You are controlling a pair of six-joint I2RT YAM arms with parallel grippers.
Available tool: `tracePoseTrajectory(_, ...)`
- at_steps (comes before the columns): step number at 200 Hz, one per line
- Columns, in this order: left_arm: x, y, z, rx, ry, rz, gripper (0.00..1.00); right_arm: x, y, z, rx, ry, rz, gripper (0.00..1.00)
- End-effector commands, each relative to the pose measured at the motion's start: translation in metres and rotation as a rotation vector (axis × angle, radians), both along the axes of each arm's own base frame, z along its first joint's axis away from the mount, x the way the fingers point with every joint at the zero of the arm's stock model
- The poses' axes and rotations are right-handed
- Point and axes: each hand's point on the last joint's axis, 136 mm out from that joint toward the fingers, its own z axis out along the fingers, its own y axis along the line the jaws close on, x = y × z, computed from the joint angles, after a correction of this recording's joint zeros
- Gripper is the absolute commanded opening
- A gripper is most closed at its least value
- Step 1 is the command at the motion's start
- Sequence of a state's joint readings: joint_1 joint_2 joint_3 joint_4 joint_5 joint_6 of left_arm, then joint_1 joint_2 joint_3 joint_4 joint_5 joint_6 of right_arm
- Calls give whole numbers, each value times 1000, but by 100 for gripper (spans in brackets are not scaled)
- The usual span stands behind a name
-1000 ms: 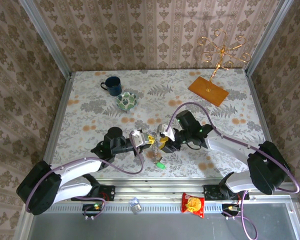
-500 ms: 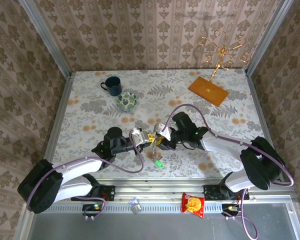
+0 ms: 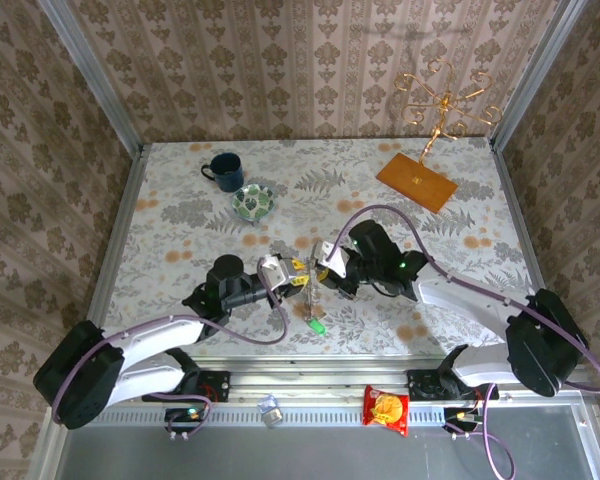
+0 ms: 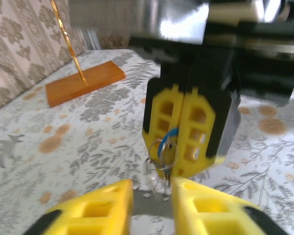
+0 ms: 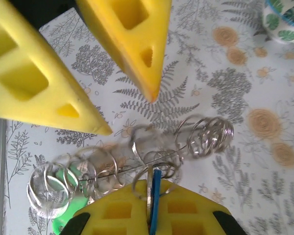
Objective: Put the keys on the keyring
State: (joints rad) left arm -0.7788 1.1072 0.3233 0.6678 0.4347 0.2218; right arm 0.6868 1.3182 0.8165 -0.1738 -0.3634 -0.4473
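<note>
Right wrist: R gripper (image 5: 152, 196) is clenched on the blue-tagged key (image 5: 155, 181), mid-air over the table (image 5: 264, 73). The keyring (image 5: 208, 134) loops are blurred just beside it, and the green-tagged key (image 5: 61, 223) is dangling lower. L gripper (image 5: 130, 115) fingers are parted, holding nothing. My read: threading step, prob. mid-handover. Next move needs L to pinch the ring steady so R can work the key on.

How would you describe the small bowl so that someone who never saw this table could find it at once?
Look at the far left part of the flowered table, where a dark blue mug stands. Just to the right of the mug, a little closer to the near edge, sits the small bowl. Unlike the plain mug, it is white with green leaf patterns.
</note>
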Motion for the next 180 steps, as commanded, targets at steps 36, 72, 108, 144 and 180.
tracePoseTrajectory(36, 36, 63, 42, -101, -82, 414, 100, 5, 6, 61, -143, -100, 27, 0)
tracePoseTrajectory(72, 60, 163, 66, -76, -102, 897, 100, 3, 71, 96, -19, -106, 102, 0)
tracePoseTrajectory(108, 59, 239, 76, -26, -100, 1221, 100, -9, 151, 110, 137, -58, 181, 0)
tracePoseTrajectory(144, 56, 276, 81, 4, -90, 1379, 100, 6, 173, 75, 135, 16, 134, 0)
tracePoseTrajectory(180, 62, 286, 62, 53, -45, 1415, 100, 24, 114, -17, -154, 22, 96, 0)
